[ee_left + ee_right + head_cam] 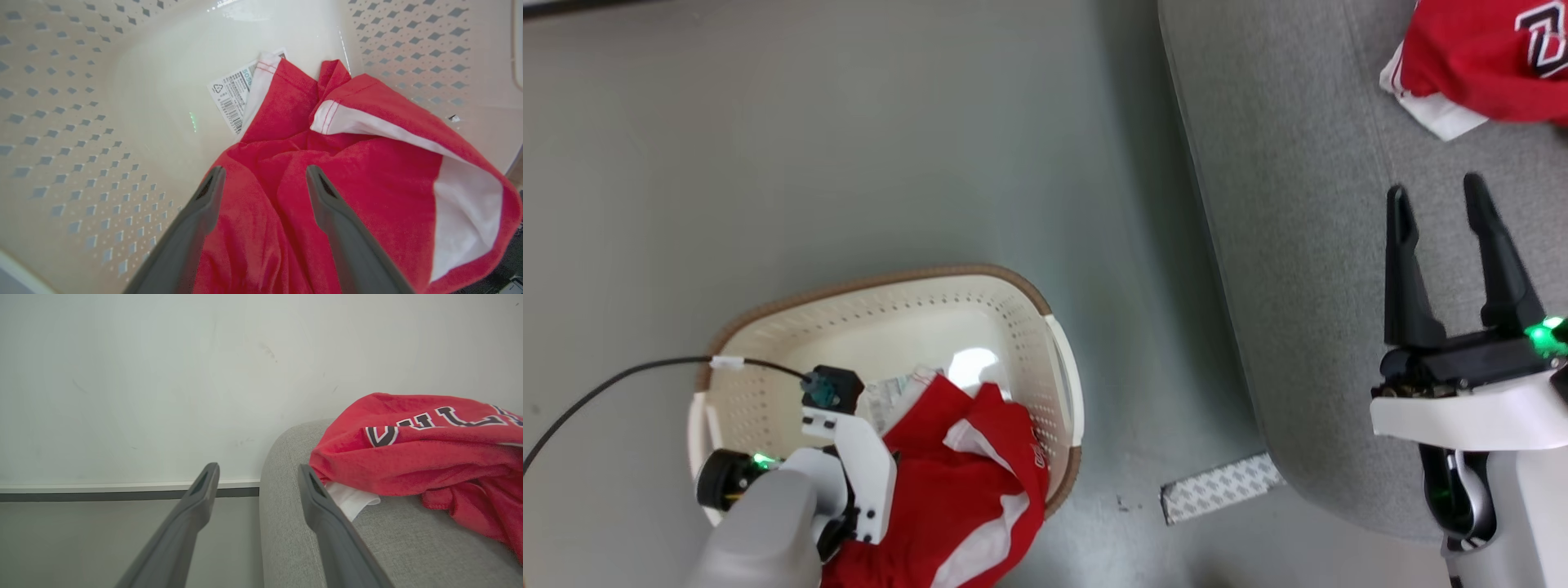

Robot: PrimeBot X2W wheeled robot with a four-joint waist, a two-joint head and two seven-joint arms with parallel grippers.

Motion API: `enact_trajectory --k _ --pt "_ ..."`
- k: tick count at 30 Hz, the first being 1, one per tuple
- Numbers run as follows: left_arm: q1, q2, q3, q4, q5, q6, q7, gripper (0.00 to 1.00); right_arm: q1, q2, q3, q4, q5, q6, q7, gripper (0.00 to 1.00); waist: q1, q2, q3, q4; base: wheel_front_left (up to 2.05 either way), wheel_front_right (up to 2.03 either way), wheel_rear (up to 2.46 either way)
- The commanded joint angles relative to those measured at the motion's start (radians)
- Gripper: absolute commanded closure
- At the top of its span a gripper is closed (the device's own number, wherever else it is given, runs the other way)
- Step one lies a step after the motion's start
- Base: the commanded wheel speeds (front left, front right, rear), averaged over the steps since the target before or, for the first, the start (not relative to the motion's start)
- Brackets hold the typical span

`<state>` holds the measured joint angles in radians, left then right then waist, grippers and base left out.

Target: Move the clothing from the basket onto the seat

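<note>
A: How far along?
B: 1 jersey lies on the seat, far right; 1 red garment is left in the basket, left pincer spread over it, right pincer spread, empty.

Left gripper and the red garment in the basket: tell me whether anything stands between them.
Nothing visible does. The left gripper is open within the basket, its fingers pointing straight at the red garment. A printed label lies partly under the garment's far edge, off the path.
</note>
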<state>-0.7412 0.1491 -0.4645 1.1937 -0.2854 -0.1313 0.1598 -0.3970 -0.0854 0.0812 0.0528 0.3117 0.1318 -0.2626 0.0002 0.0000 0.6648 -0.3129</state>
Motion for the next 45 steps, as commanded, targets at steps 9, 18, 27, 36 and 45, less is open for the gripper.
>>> enact_trajectory --k 9,18,27,36,45 --pt "-0.109 0.048 -0.077 0.057 -0.023 0.002 0.158 0.0 -0.077 0.009 0.008 -0.059 -0.01 -0.002 -0.003 0.0 -0.0002 0.0 0.159 -0.051 0.0 0.0 0.0" --pt "-0.164 0.1 -0.114 0.079 -0.052 0.002 0.267 0.0 -0.121 0.017 0.035 -0.087 -0.01 -0.002 -0.003 0.0 -0.0002 0.0 0.241 -0.075 0.0 0.0 0.0" --pt "-0.152 0.097 -0.171 0.072 -0.108 0.002 0.408 0.0 -0.137 0.021 0.03 -0.097 -0.018 -0.002 -0.003 0.0 -0.0002 0.0 0.264 -0.074 0.0 0.0 0.0" --pt "-0.143 0.11 -0.246 0.027 -0.175 0.002 0.534 0.57 -0.144 0.02 0.031 -0.096 -0.021 -0.002 -0.003 0.0 -0.0002 0.0 0.279 -0.07 0.0 0.0 0.0" --pt "-0.153 0.141 -0.301 -0.031 -0.245 0.002 0.517 1.0 -0.149 0.013 0.025 -0.087 -0.025 -0.002 -0.003 0.0 -0.0002 0.0 0.272 -0.058 0.0 0.0 0.0"
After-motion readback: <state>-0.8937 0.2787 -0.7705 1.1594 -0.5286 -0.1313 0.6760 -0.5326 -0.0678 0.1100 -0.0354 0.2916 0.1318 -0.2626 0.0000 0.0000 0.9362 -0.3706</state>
